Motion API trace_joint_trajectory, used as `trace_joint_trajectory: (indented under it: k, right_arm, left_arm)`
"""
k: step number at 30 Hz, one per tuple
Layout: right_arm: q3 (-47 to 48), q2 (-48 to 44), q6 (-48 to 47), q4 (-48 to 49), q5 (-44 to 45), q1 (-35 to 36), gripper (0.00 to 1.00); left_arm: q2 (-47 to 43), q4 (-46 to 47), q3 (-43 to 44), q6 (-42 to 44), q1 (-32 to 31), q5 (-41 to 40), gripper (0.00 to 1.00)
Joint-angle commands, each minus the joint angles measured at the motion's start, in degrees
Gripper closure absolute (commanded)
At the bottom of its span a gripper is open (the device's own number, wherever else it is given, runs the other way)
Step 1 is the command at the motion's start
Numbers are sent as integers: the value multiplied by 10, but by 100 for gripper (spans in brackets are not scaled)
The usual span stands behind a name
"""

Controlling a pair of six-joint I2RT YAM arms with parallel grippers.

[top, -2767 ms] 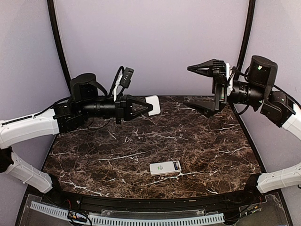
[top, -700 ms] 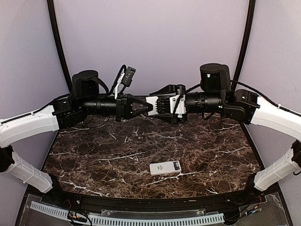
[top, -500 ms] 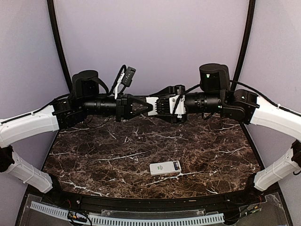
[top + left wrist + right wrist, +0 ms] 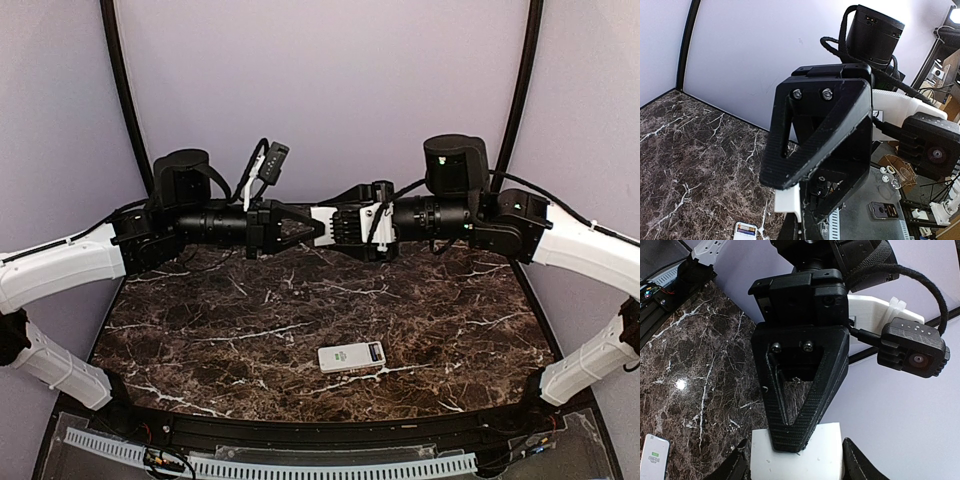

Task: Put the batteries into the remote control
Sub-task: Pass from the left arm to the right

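Left claw pinches a plain white flat plastic piece mid-frame; right claw grips it too. Small white rectangular plastic remote control lies lower centre on the dark marble table, long axis left-right.

Remote control on table, before raised cover piece.

Barred at mid-height across the back of the table — left gripper and right gripper tip to tip around a white piece. Open underneath and toward the near edge, save for the remote control lying flat near front centre.
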Motion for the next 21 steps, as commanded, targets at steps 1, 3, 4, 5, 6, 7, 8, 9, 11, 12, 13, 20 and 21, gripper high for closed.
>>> trace_joint_trajectory:
  k: [1, 3, 4, 5, 6, 7, 8, 9, 11, 12, 13, 20, 21]
  right_arm:
    - [14, 3, -1, 6, 6, 6, 62]
    - [12, 2, 0, 5, 7, 6, 65]
    - [12, 3, 0, 6, 7, 6, 65]
    - [12, 2, 0, 6, 8, 6, 65]
    - [12, 2, 0, 7, 8, 6, 65]
    - [12, 2, 0, 6, 9, 6, 66]
    - [12, 1, 0, 7, 9, 6, 67]
    - [12, 1, 0, 7, 9, 6, 69]
    - [13, 2, 0, 7, 9, 6, 74]
    - [13, 2, 0, 7, 8, 6, 76]
    - [13, 2, 0, 6, 7, 6, 78]
    - [14, 2, 1, 7, 7, 6, 84]
    - [14, 1, 1, 7, 7, 6, 84]
  left_arm:
    - [-2, 4, 13, 7, 4, 7, 100]
    - [-3, 4, 13, 8, 4, 8, 100]
    - [-3, 4, 14, 9, 4, 8, 100]
    - [-4, 4, 14, 9, 4, 8, 100]
    - [-4, 4, 14, 9, 4, 8, 100]
    - [-4, 4, 14, 10, 4, 8, 100]
    - [-4, 4, 13, 10, 4, 8, 100]
    - [-3, 4, 13, 10, 4, 8, 100]
    - [-3, 3, 12, 13, 5, 8, 100]
    - [-4, 3, 13, 13, 5, 8, 100]
    - [-4, 4, 13, 13, 5, 9, 100]
    - [-5, 3, 11, 15, 6, 10, 100]
    - [-6, 3, 11, 15, 6, 10, 100]
